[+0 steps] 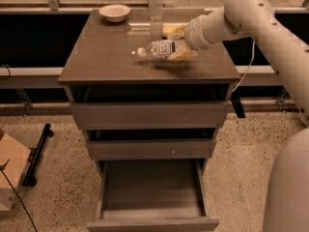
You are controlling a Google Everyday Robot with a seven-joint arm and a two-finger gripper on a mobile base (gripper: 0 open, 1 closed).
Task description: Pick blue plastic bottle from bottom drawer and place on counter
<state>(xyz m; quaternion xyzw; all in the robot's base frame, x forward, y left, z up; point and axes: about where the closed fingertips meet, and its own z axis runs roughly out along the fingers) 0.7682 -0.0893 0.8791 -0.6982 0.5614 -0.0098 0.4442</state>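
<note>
The blue plastic bottle (158, 49) lies on its side, white cap pointing left, just above the counter (106, 57) near its middle right. My gripper (176, 49) is opening around the bottle's base end, coming in from the right on the white arm. The bottom drawer (152, 197) is pulled open below and shows only its bare floor.
A white bowl (115, 12) sits at the counter's back left. A taller clear water bottle (155, 1) stands at the back middle, with a yellow sponge-like object (170, 30) right behind my gripper. The two upper drawers are slightly open. A cardboard box (9, 175) lies on the floor at left.
</note>
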